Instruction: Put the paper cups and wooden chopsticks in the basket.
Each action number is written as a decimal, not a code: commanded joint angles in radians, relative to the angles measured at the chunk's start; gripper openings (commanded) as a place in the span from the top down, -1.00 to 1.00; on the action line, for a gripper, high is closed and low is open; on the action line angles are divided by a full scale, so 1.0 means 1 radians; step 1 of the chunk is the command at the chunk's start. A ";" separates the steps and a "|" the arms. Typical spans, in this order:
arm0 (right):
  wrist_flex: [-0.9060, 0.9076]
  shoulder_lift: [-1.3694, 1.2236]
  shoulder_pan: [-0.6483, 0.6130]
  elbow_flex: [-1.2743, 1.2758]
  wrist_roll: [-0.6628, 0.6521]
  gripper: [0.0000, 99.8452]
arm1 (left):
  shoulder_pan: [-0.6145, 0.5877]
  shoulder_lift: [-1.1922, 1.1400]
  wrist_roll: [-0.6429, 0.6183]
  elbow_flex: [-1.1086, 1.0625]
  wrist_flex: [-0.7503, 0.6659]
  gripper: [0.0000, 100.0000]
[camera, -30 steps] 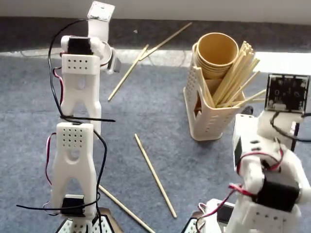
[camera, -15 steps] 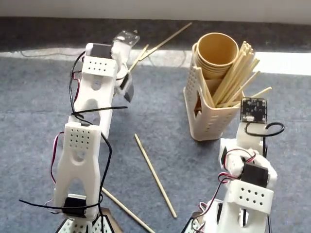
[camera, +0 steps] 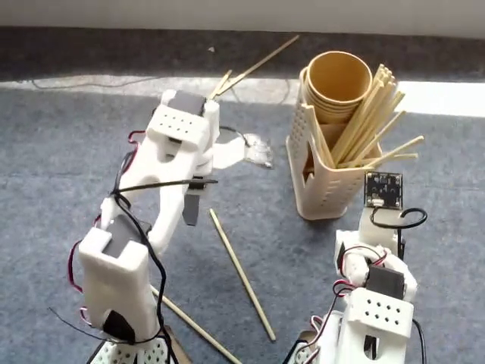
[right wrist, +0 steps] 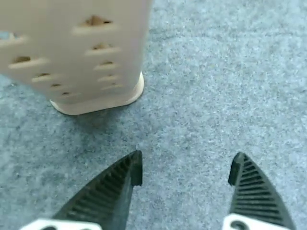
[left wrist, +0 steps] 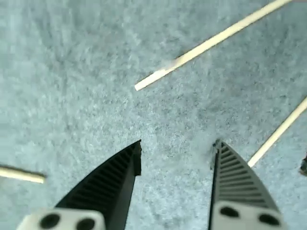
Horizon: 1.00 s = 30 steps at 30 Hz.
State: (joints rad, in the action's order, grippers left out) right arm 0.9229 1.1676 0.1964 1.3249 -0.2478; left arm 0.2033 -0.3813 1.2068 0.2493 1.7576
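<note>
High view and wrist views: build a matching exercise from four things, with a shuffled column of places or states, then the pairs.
1. stack of tan paper cups
2. long wooden chopstick
3. left gripper
4. right gripper

A. open, beside the base of the white slotted plastic basket
B. lying flat on the grey carpet
C. nested upright in the basket
D. open over carpet, loose chopsticks ahead

Pairs: 1-C, 2-B, 3-D, 4-A

Overhead, downward wrist views, right shares basket point(camera: 327, 189)
</note>
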 commanded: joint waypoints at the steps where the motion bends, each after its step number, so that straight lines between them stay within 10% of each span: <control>1: -0.019 0.016 0.007 -0.005 -0.014 0.42 | 0.130 0.131 0.146 -0.108 -0.117 0.49; 16: -0.019 0.019 0.013 -0.005 -0.014 0.42 | 0.318 0.131 0.195 -0.641 -0.635 0.49; 23: -0.018 0.018 0.013 -0.002 -0.014 0.42 | 0.314 0.139 0.189 -0.662 -0.660 0.98; 30: -0.019 0.021 0.013 0.035 -0.014 0.42 | 0.199 0.143 -0.008 -0.559 -0.660 0.99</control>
State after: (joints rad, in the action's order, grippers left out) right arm 0.9229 1.1707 0.1964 1.3617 -0.2478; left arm 0.4887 -0.2539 1.2651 -0.4058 1.1362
